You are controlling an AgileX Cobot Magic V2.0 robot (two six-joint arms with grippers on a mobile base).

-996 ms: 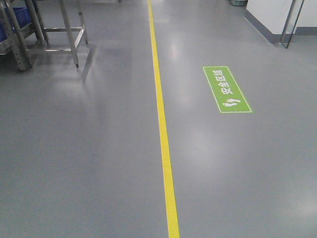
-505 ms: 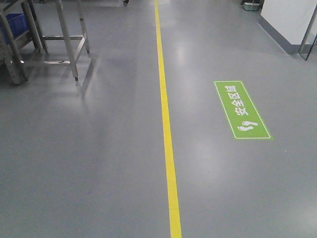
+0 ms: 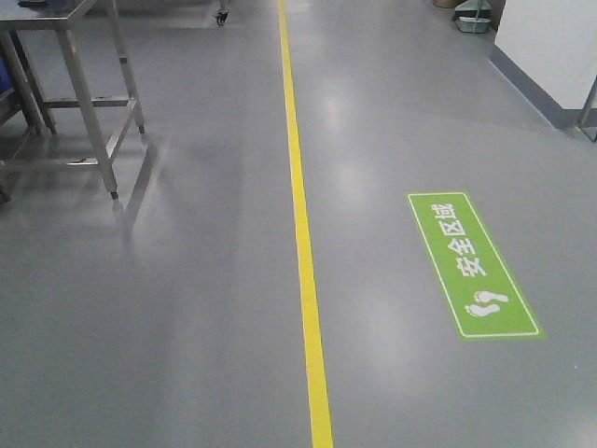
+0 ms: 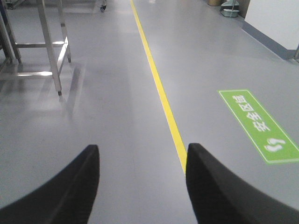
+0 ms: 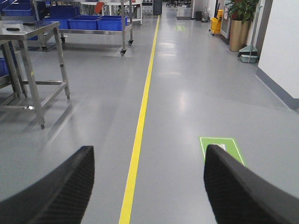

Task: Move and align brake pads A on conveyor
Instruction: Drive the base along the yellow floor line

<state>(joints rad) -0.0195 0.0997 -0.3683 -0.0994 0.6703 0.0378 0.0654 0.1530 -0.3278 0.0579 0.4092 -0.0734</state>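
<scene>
The left gripper (image 4: pixel 142 154) is holding its two black fingers (image 4: pixel 70 191) wide apart, and only grey floor (image 4: pixel 117 116) is showing between them. The right gripper (image 5: pixel 149 154) is likewise standing with its fingers (image 5: pixel 243 191) spread well apart and gripping nothing.

Neither the brake pads A nor the conveyor is appearing in any view, so where they are lying relative to the fingers cannot be told.

In the left wrist view a yellow floor line (image 4: pixel 159 84) is running down from 12 o'clock and meeting the inner edge of the finger at 5 o'clock. A green floor sign (image 4: pixel 259 126) is lying at 3 o'clock, well apart from the line, and the legs of a steel table (image 4: pixel 51 46) are standing at 10 o'clock.

In the right wrist view the line is passing between the two fingers, nearer the one at 7 o'clock. The finger at 5 o'clock is hiding the near end of the sign. Blue bins (image 5: pixel 100 21) are sitting at 11 o'clock and a potted plant (image 5: pixel 240 21) is standing at 1 o'clock.

In the front-facing view the line is crossing from 12 to 6 o'clock, with a white wall (image 3: pixel 550 47) at 2 o'clock.
</scene>
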